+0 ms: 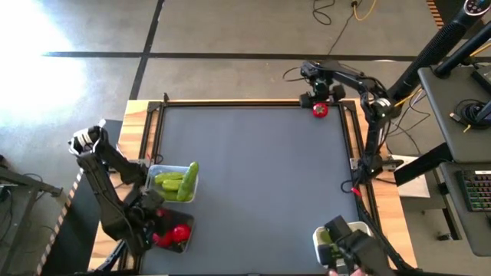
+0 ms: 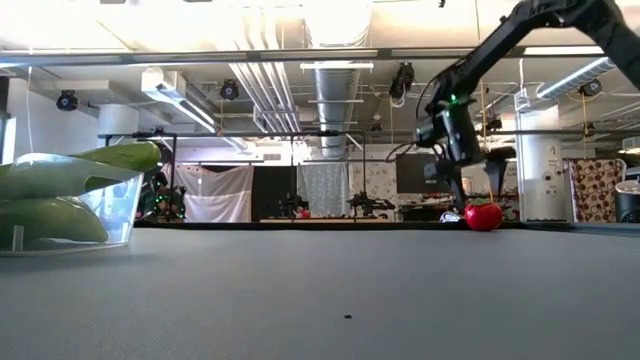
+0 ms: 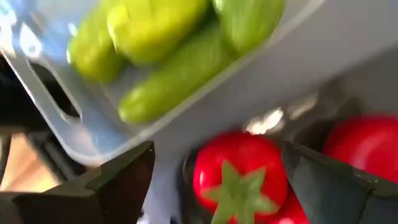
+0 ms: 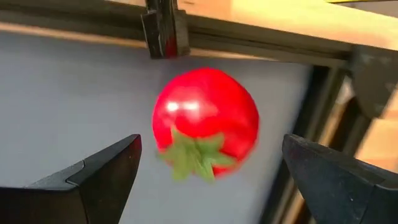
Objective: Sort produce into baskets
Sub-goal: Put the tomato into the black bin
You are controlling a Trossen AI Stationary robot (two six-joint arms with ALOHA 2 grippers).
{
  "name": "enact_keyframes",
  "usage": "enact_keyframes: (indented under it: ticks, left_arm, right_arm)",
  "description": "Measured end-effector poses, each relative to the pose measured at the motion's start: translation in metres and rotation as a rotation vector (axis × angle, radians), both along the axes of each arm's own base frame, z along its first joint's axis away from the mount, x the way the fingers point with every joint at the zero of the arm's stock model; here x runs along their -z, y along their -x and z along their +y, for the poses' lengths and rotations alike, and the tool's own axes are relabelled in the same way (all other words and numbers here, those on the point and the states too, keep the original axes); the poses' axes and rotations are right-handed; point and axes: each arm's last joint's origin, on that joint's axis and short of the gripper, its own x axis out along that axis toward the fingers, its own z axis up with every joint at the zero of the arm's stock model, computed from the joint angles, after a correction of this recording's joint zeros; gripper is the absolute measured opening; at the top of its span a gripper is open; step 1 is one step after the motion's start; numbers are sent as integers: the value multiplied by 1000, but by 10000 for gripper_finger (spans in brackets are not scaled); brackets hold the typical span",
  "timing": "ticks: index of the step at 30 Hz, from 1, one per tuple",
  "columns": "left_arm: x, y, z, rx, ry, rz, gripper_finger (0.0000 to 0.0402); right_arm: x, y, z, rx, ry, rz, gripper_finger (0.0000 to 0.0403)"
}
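Observation:
My right gripper (image 1: 317,98) is open at the table's far right corner, just above a red tomato with a green top (image 1: 320,110) that lies on the mat. In the right wrist view its fingers (image 4: 211,142) stand on either side of the tomato (image 4: 205,121), apart from it. My left gripper (image 1: 156,230) is open over the dark-tinted basket (image 1: 184,247) at the near left. Its fingers (image 3: 217,149) flank a tomato (image 3: 239,177) lying there beside another tomato (image 3: 367,143). The clear basket (image 1: 157,170) holds several cucumbers (image 1: 182,182).
The white basket (image 1: 318,234) with green limes stands at the near right, partly under a dark object at the near edge. A raised rail (image 4: 249,37) runs along the table's far edge just behind the lone tomato. The clear basket fills the left of the low view (image 2: 100,215).

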Motion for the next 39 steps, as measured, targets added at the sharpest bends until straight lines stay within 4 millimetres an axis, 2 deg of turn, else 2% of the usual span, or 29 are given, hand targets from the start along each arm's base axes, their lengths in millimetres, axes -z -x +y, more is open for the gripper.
enact_keyframes:
  ticks: [4,8,12,19,25,29,33,36,39]
  left_arm:
    - [12,0,-10,34,41,164,332]
    - [25,-1,-21,15,76,255,332]
    - [33,-3,-29,0,130,306,332]
    - [17,-7,-40,-5,169,326,332]
    - [-4,-9,-44,-5,166,320,332]
    - [-25,-12,-42,-35,102,286,332]
    - [-43,-16,-35,-66,50,198,332]
    - [-49,-19,-31,-36,86,116,332]
    - [-45,-20,-29,10,153,46,332]
  right_arm:
    - [20,5,-10,21,-57,-12,382]
    - [39,3,-15,25,-107,-20,380]
    - [47,-1,-14,23,-126,-9,366]
    - [47,-4,-14,1,-122,-30,290]
    - [44,-20,-6,-92,-140,-91,287]
    - [30,-46,12,-210,-96,-119,287]
    - [9,-79,39,-330,-6,-179,287]
    - [-10,-105,69,-397,50,-231,286]
    - [-30,-128,110,-462,77,-278,286]
